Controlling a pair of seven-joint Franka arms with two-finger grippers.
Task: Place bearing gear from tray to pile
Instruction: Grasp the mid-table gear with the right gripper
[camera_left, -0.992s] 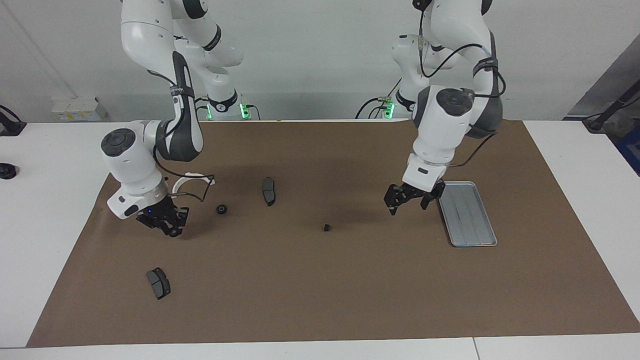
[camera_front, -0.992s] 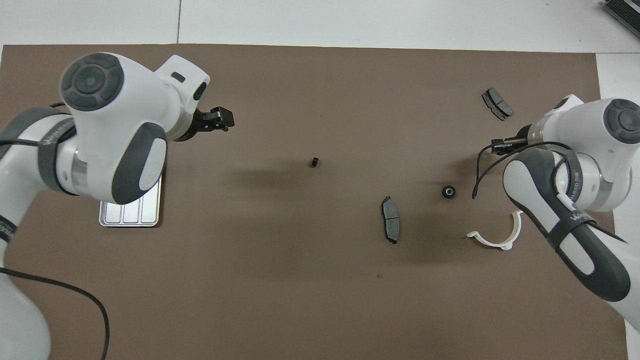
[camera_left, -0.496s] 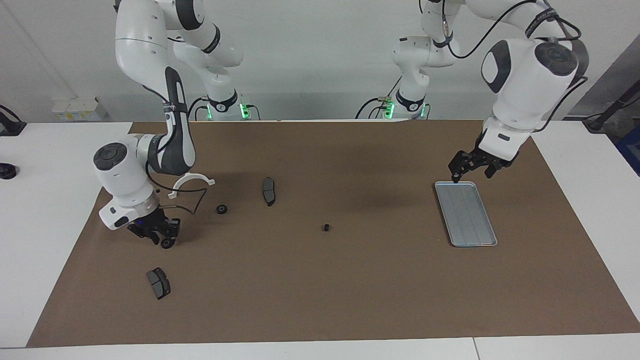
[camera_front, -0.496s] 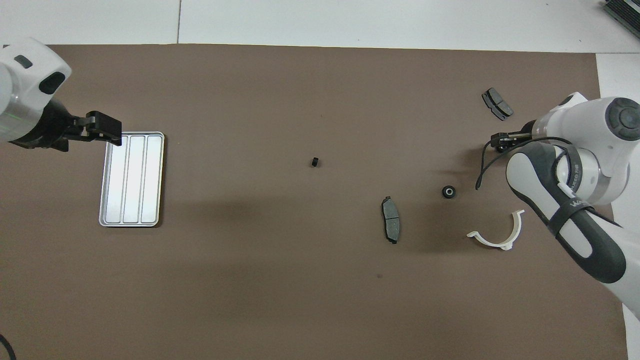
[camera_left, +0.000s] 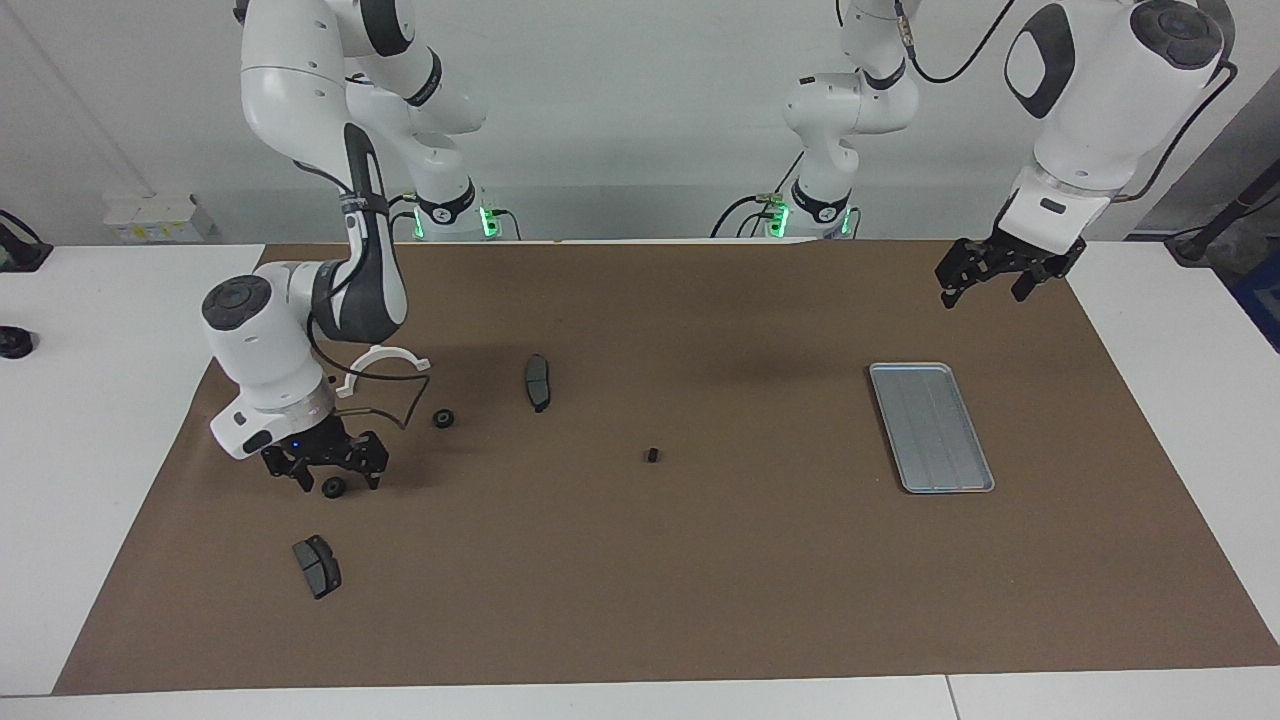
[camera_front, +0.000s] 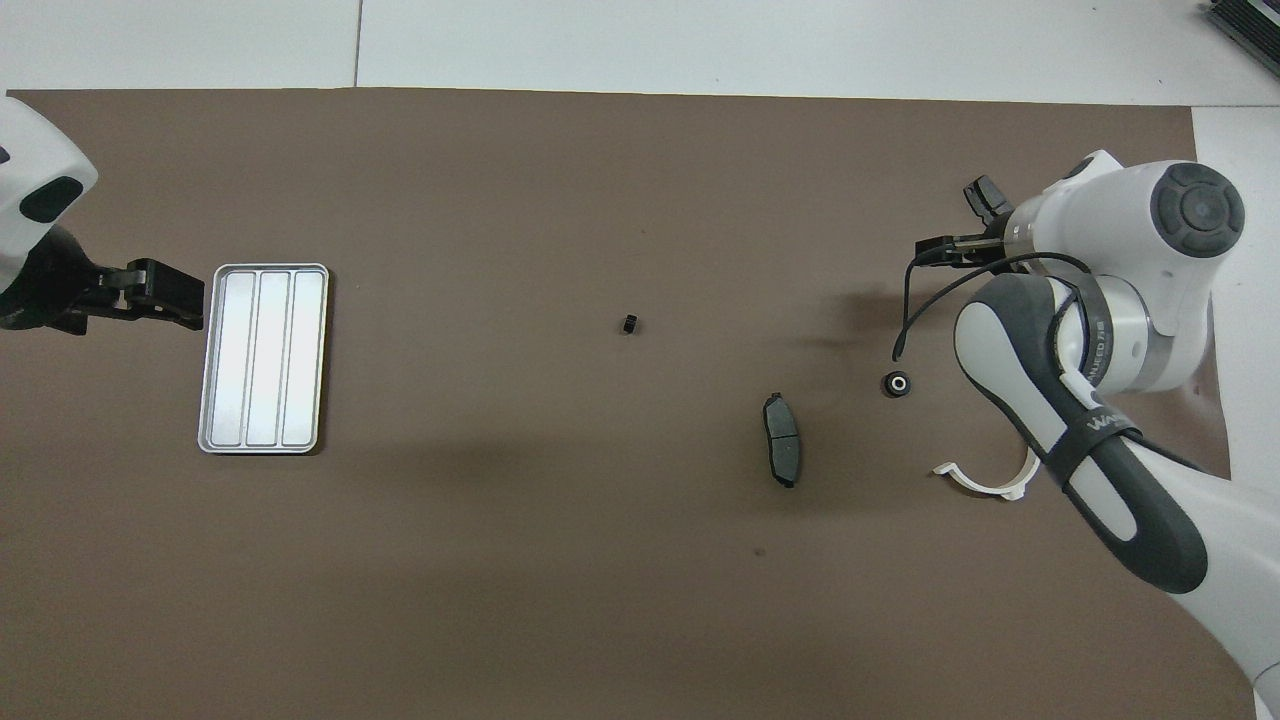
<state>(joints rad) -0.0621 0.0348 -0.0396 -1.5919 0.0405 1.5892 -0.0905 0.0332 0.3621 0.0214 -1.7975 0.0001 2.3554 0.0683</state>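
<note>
The silver-grey tray (camera_left: 932, 427) lies with nothing in it at the left arm's end of the brown mat; it also shows in the overhead view (camera_front: 263, 358). My right gripper (camera_left: 330, 475) is open just above the mat. A small black bearing gear (camera_left: 333, 488) lies on the mat below its fingers. Around it lies the pile: a white half-ring bracket (camera_left: 385, 360), a dark brake pad (camera_left: 317, 566), a second brake pad (camera_left: 537, 381) and another bearing gear (camera_left: 443, 418). My left gripper (camera_left: 1005, 270) is open, empty and raised, near the tray.
A tiny black part (camera_left: 652, 455) lies alone mid-mat between the pile and the tray. The brown mat (camera_left: 700, 600) covers most of the white table. A black cable loops from the right wrist over the bracket.
My right gripper opened and rose a little above the bearing gear on the mat near the brake pad. My left gripper rose and drew back from the tray toward the mat's edge.
</note>
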